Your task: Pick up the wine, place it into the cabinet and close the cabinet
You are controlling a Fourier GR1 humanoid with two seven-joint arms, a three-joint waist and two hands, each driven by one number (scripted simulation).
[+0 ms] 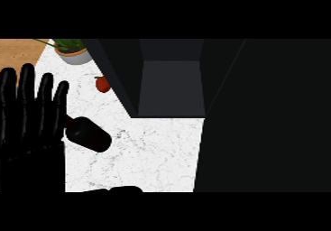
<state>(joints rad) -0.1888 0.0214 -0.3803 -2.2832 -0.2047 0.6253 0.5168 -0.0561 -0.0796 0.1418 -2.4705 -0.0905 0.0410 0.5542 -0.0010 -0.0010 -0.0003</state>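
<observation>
— Where is your left hand?

— My left hand (29,113) stands at the left edge of my view, fingers straight and spread, pointing up. It holds nothing.

— And the wine?

— The wine bottle (88,133) stands upright on the white marbled worktop (148,153), just to the right of that hand. Its neck end shows at the upper left of the bottle in my view and slips behind my fingers, so I cannot tell whether bottle and hand touch there. The thick dark body shows lower and to the right, clear of the hand.

— The cabinet?

— The cabinet (171,85) is dark and stands open at the top middle, beyond the bottle and to its right. Its inside shows a grey floor between two dark walls. A wide dark panel, which looks to be its door (268,117), fills the right side of my view. The bottle stands outside it, on the worktop.

— Your right hand?

— Only a dark sliver shows at the lower edge, near the middle (117,189). I cannot tell which hand it belongs to, nor how its fingers are set.

— Anything else?

— A small red fruit (102,84) near the cabinet's left wall, and a potted plant (73,49) at the upper left.
</observation>
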